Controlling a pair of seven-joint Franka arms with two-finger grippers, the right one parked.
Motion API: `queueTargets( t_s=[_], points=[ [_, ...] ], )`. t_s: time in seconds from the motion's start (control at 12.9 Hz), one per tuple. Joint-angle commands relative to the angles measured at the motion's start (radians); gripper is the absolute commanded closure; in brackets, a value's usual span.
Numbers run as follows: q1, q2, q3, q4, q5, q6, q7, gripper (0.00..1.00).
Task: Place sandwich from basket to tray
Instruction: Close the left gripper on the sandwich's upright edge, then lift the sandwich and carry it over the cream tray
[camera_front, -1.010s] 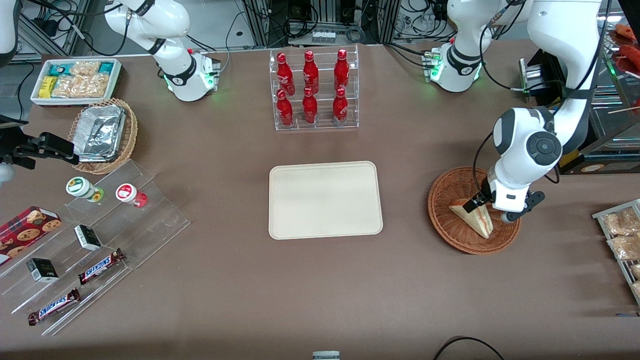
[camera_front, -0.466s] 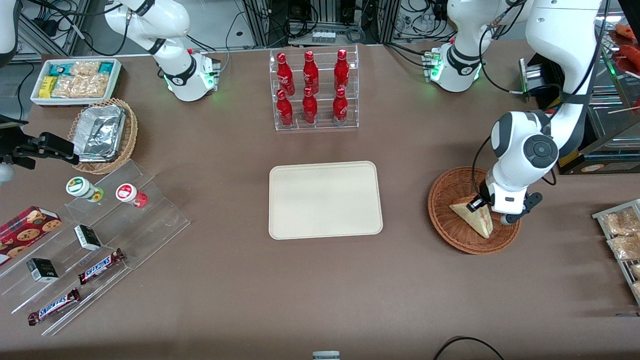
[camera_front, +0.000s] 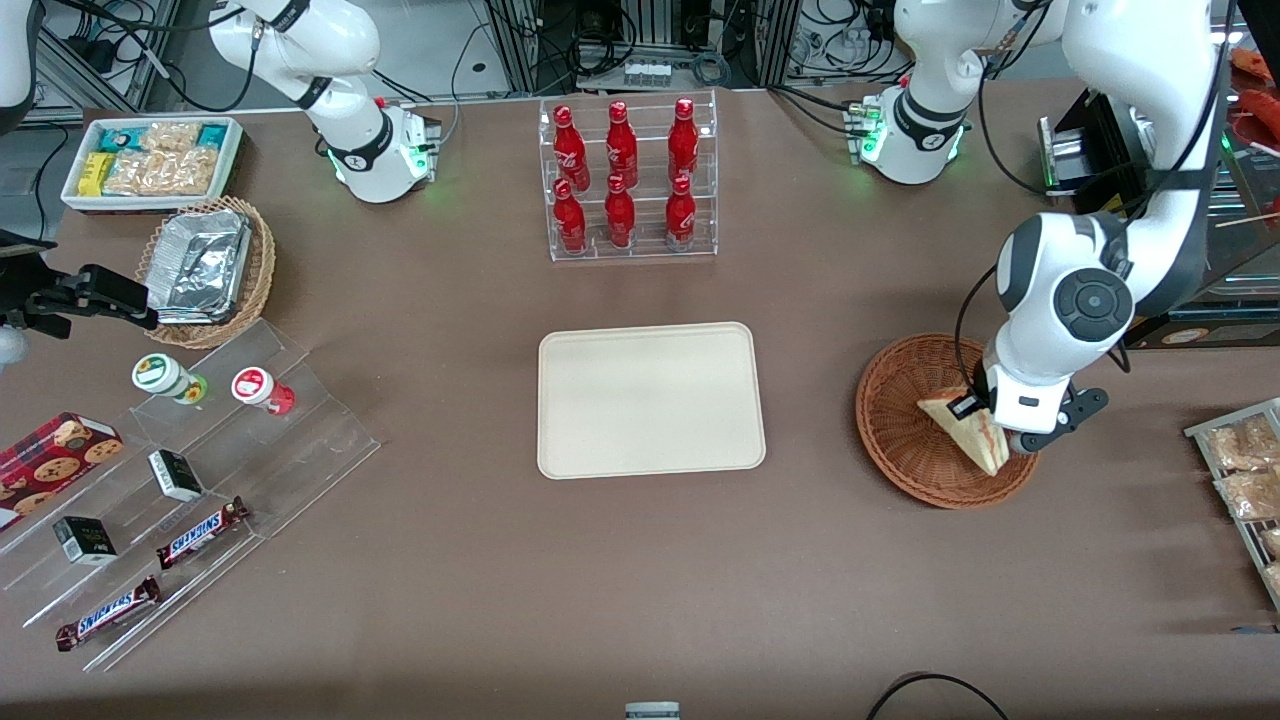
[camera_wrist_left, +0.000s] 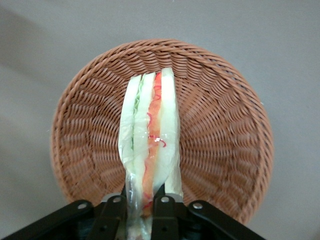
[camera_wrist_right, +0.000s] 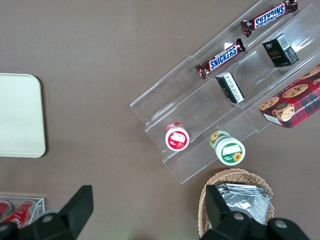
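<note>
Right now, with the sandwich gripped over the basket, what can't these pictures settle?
- Whether the sandwich has cleared the basket: no side view.
- The gripper fingertips: sandwich wrap covers them in the wrist view, the arm in the front view.
- The tray: cut off by the right wrist view's edge.

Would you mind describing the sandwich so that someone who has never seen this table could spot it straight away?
Start at the cream tray at mid-table, then look toward the working arm's end to the round reddish-brown wicker basket. Over it, the gripper has its jaws shut on the sandwich, a clear-wrapped triangular wedge. Its pale bread with orange and green filling sets it apart from the bagged beige snacks nearby.
</note>
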Motion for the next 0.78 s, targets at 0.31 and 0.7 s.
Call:
queueTargets(
  t_s=[0.31, 0.7],
  points=[
    [-0.275, 0.033, -0.031, 0.299, 0.009, -0.294, -0.035, 1.00],
    [-0.490, 0.200, -0.031, 0.429, 0.005, -0.257, -0.064, 1.00]
  ],
)
